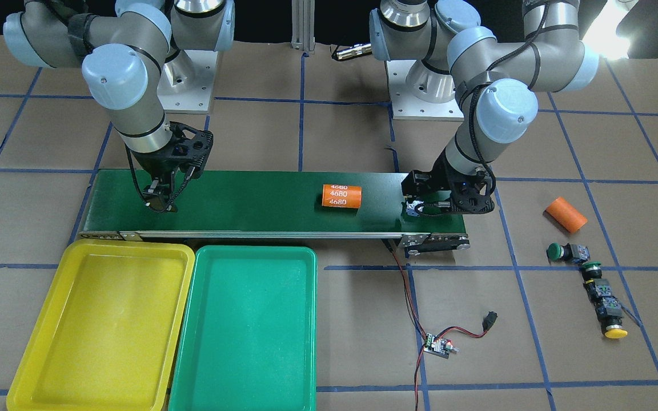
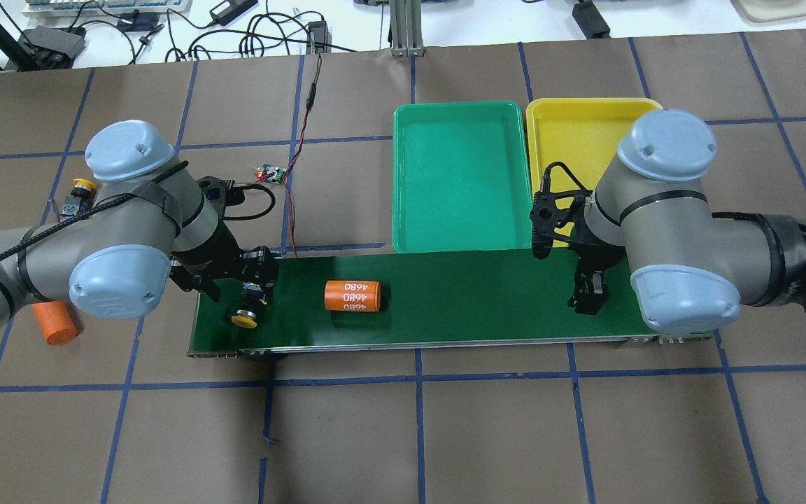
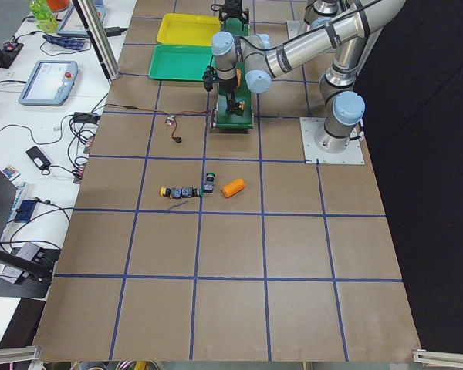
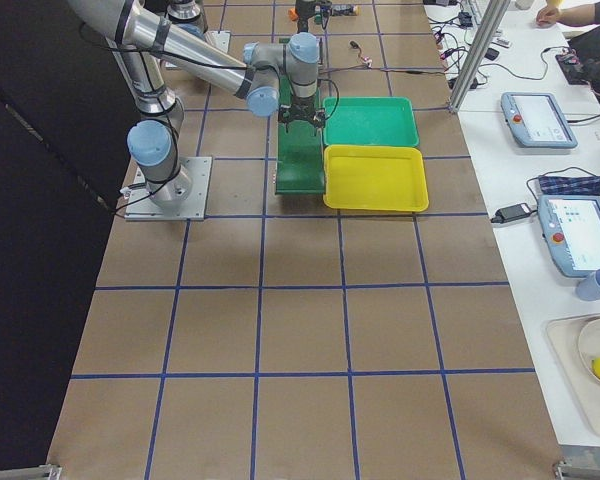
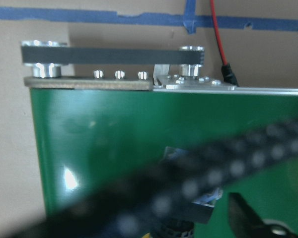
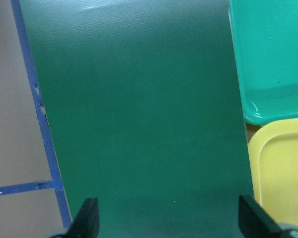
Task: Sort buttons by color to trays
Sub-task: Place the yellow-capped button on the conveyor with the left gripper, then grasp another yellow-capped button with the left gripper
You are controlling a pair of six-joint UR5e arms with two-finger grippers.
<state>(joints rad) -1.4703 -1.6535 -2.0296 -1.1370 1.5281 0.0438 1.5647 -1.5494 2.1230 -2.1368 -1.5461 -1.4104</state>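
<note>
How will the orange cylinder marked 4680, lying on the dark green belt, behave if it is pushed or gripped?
The orange cylinder lies on its curved side along the dark green conveyor belt, so a push across the belt would probably roll it. It looks rigid and smooth, so the jaws might slip rather than dent it.

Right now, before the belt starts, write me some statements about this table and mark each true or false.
1. The green tray and the yellow tray hold no buttons. True.
2. The right claw grips a green button. False: it is open and empty above the belt.
3. An orange cylinder lies on the belt. True.
4. All four buttons lie on the table. False: a yellow button is on the belt at the left claw; only the other three buttons lie on the table.
</note>
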